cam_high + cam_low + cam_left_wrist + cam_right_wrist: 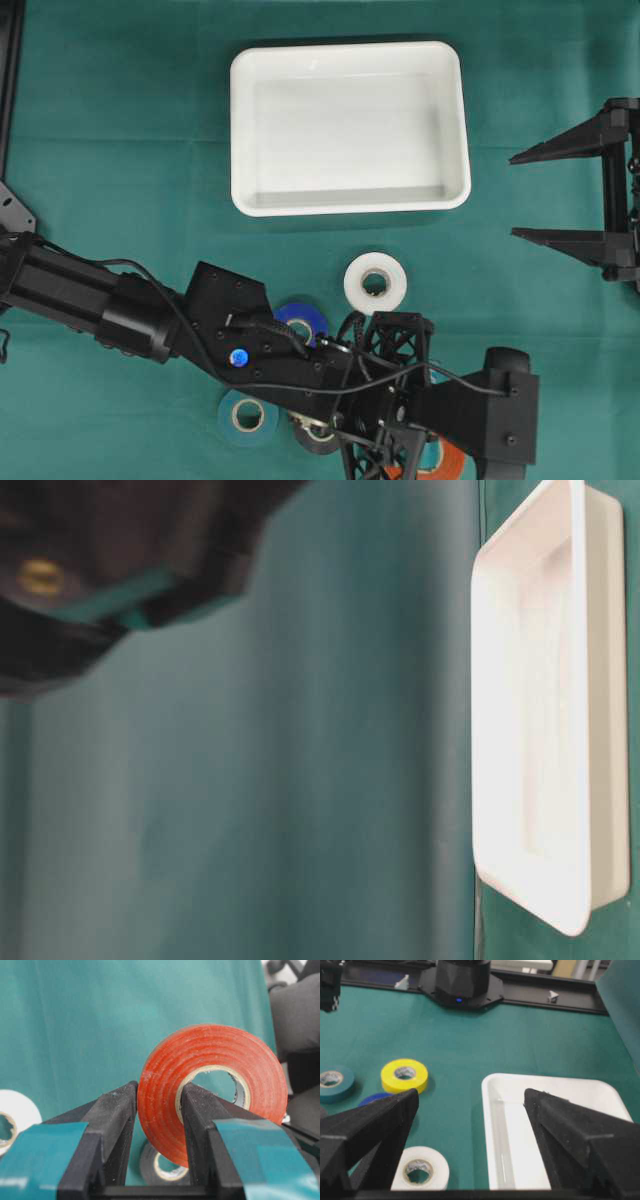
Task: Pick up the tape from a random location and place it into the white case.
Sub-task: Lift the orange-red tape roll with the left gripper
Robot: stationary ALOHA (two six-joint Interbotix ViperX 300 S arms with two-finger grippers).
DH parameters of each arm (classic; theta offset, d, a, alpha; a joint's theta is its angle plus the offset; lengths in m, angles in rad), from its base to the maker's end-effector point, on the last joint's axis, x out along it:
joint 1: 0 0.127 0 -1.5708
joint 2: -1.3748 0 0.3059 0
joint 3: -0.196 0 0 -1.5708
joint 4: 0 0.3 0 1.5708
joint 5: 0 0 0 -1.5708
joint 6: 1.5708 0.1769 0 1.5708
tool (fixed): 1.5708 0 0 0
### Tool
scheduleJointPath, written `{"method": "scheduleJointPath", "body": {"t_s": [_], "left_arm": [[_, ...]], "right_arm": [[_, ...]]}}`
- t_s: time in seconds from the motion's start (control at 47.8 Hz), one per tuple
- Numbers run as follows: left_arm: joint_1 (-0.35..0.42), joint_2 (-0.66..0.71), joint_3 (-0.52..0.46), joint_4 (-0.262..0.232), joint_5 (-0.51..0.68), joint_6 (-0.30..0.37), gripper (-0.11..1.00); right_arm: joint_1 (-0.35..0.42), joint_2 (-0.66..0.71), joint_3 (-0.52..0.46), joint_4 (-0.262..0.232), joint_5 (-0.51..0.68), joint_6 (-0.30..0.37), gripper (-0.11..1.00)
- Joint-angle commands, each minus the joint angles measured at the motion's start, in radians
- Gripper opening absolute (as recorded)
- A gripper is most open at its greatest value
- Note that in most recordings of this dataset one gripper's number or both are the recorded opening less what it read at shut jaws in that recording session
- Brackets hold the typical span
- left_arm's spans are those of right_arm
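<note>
Green cloth [120,150] is covering the whole table. Well above it, the left gripper [159,1110] is clamping the orange tape roll [215,1085] roughly flat, one finger [197,1110] passing through its core; only the left wrist view is showing this, while the overhead view is showing just an orange edge under the arm. The right gripper [520,195] is standing wide open, apart, holding nothing. The white case [350,125] is lying empty near it. White [375,282], blue [303,320], teal [247,415] and black [318,437] rolls are lying around; the yellow roll [404,1075] is appearing only in the right wrist view.
</note>
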Motion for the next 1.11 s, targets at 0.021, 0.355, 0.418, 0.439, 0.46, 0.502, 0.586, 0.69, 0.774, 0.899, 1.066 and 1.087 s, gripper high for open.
{"method": "scheduleJointPath", "body": {"t_s": [0.021,0.355,0.418,0.439,0.46,0.502,0.586,0.69,0.774,0.899,1.066,1.087], "left_arm": [[-0.012,-0.052,-0.075,0.009,0.029,0.015,0.22],[-0.017,-0.052,-0.17,0.009,0.094,0.054,0.22],[-0.017,-0.052,-0.17,0.009,0.097,0.054,0.22],[-0.017,-0.052,-0.17,0.009,0.097,0.054,0.22],[-0.017,-0.052,-0.17,0.009,0.097,0.054,0.22],[-0.017,-0.052,-0.17,0.009,0.097,0.052,0.22],[-0.018,-0.052,-0.17,0.009,0.097,0.052,0.22],[-0.018,-0.054,-0.17,0.009,0.097,0.052,0.22],[-0.018,-0.054,-0.169,0.009,0.097,0.052,0.22],[-0.017,-0.054,-0.167,0.009,0.098,0.052,0.22],[-0.018,-0.054,-0.167,0.009,0.098,0.052,0.22],[-0.018,-0.054,-0.167,0.009,0.098,0.052,0.22]], "right_arm": [[-0.002,0.005,-0.026,0.002,-0.005,0.002,0.91],[-0.002,0.005,-0.026,0.003,-0.005,0.002,0.91],[0.0,0.005,-0.026,0.002,-0.005,0.002,0.91],[-0.002,0.005,-0.026,0.002,-0.005,0.002,0.91],[-0.002,0.005,-0.026,0.002,-0.005,0.002,0.91],[-0.002,0.005,-0.026,0.002,-0.005,0.002,0.91],[0.0,0.005,-0.026,0.002,-0.005,0.002,0.91],[-0.002,0.005,-0.028,0.002,-0.005,0.002,0.91],[-0.002,0.005,-0.028,0.002,-0.005,0.002,0.91],[-0.002,0.005,-0.028,0.002,-0.005,0.002,0.91],[-0.002,0.005,-0.028,0.002,-0.005,0.002,0.91],[0.0,0.005,-0.028,0.002,-0.005,0.002,0.91]]}}
